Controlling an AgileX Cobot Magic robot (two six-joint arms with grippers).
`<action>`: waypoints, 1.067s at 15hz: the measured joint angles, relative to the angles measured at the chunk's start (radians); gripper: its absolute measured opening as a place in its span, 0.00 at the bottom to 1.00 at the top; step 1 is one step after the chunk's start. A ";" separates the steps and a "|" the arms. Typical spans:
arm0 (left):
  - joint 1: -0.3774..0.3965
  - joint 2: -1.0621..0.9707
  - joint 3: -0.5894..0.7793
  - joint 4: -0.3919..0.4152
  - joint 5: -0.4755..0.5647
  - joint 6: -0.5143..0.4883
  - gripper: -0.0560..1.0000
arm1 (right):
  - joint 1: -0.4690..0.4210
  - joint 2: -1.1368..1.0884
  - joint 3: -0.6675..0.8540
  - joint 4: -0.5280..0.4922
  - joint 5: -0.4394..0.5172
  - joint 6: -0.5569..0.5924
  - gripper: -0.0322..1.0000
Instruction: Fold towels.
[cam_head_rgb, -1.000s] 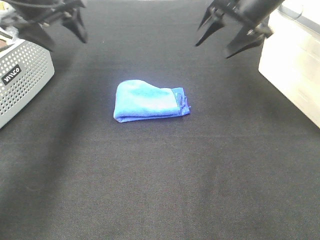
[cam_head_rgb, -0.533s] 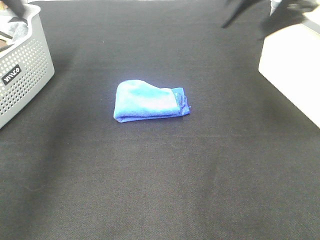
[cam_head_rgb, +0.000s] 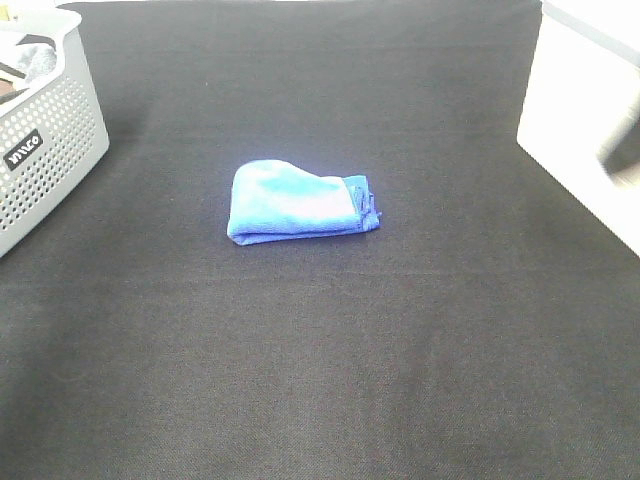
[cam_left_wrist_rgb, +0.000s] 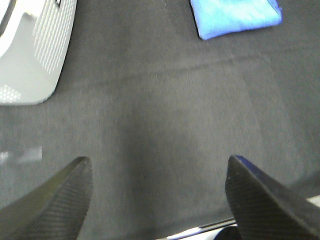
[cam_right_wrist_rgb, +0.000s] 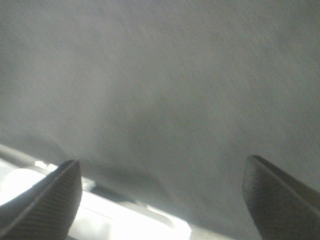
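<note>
A royal-blue towel (cam_head_rgb: 300, 203) lies folded into a small bundle on the black cloth-covered table (cam_head_rgb: 320, 350), a little left of the middle. It also shows in the left wrist view (cam_left_wrist_rgb: 235, 17), far from the fingers. My left gripper (cam_left_wrist_rgb: 157, 192) is open and empty above bare black cloth; it is out of the exterior high view. My right gripper (cam_right_wrist_rgb: 162, 192) is open and empty above bare cloth near a pale edge; the high view shows only a dark blur (cam_head_rgb: 625, 155) at its right border.
A perforated grey basket (cam_head_rgb: 45, 130) holding grey cloth stands at the table's far left, also in the left wrist view (cam_left_wrist_rgb: 35, 45). A white surface (cam_head_rgb: 585, 130) borders the table at the right.
Both arms have drawn back out of the top of the exterior high view, left arm to the left, right arm to the right. The folded towel has not moved.
</note>
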 joint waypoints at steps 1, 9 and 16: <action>0.000 -0.120 0.076 0.000 0.001 0.001 0.72 | 0.000 -0.092 0.070 -0.021 -0.001 0.000 0.83; 0.000 -0.678 0.420 -0.009 -0.004 0.045 0.72 | 0.000 -0.753 0.462 -0.183 -0.009 0.036 0.83; 0.000 -0.691 0.523 -0.096 -0.147 0.222 0.72 | 0.000 -0.822 0.511 -0.289 -0.135 0.128 0.83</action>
